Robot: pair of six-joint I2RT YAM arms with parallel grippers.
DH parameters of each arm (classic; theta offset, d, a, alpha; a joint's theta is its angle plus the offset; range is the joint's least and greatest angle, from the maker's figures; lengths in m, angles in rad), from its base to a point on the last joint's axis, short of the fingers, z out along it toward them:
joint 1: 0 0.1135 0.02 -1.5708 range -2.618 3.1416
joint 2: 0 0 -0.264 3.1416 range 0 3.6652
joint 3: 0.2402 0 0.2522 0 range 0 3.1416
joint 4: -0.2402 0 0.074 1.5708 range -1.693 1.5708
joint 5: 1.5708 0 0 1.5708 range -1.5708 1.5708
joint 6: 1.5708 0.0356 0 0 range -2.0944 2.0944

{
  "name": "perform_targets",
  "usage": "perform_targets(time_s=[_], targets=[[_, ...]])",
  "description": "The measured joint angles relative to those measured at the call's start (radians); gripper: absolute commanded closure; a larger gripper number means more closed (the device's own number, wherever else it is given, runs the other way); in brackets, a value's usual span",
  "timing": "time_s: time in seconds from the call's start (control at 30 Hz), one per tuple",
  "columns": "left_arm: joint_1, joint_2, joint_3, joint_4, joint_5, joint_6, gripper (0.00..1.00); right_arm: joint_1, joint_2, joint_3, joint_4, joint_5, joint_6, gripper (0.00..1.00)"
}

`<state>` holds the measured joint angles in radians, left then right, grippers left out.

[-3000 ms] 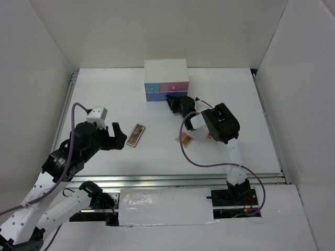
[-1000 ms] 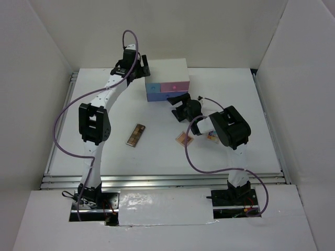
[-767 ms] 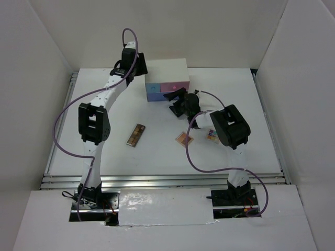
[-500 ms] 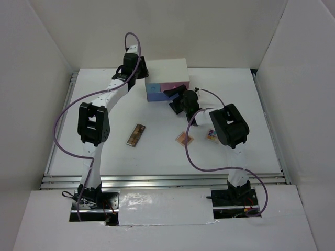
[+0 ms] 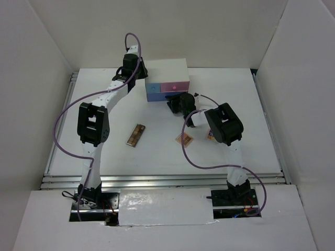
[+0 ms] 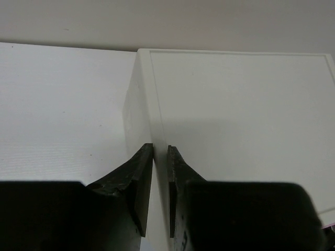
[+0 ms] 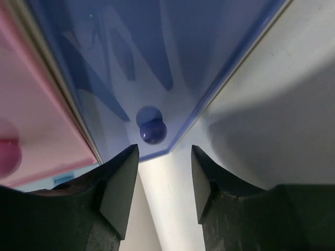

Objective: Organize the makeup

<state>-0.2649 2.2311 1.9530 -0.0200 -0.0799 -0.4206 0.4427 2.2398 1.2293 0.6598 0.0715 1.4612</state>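
Three palettes out on the table (image 5: 235,94): one long brown palette (image 5: 135,135), two square palettes (image 5: 183,139). One white box (image 5: 165,70), three drawers (image 5: 174,87), contents hidden. Left gripper (image 6: 159,172) is pinched narrow on the box edge, right gripper (image 7: 165,178) half-wide short of the purple knob (image 7: 153,132).

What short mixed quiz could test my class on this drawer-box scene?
1. True or false: the right gripper is clamped on the purple knob.
2. Where does the long brown palette lie? A) in a drawer B) on the table, left of the square palette C) in the right gripper
3. What do the left gripper's fingers straddle?
Key: 1 false, its jaws stand open, short of the knob; 2 B; 3 the white drawer box's top edge.
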Motion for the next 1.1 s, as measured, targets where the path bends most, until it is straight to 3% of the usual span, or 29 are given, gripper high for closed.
perform_targets(time_s=[0.23,0.9,1.1], targets=[[0.0,-0.004,-0.011,0.014,-0.002,0.003,0.7,0.0,0.036,0.035,0.021,0.021,0.045,0.64],[0.001,-0.009,-0.043,0.063,0.017,0.003,0.68,0.009,0.042,0.055,0.01,0.084,0.086,0.65],[0.002,-0.009,-0.044,0.068,0.025,0.004,0.68,0.014,0.042,0.063,-0.005,0.108,0.102,0.81]])
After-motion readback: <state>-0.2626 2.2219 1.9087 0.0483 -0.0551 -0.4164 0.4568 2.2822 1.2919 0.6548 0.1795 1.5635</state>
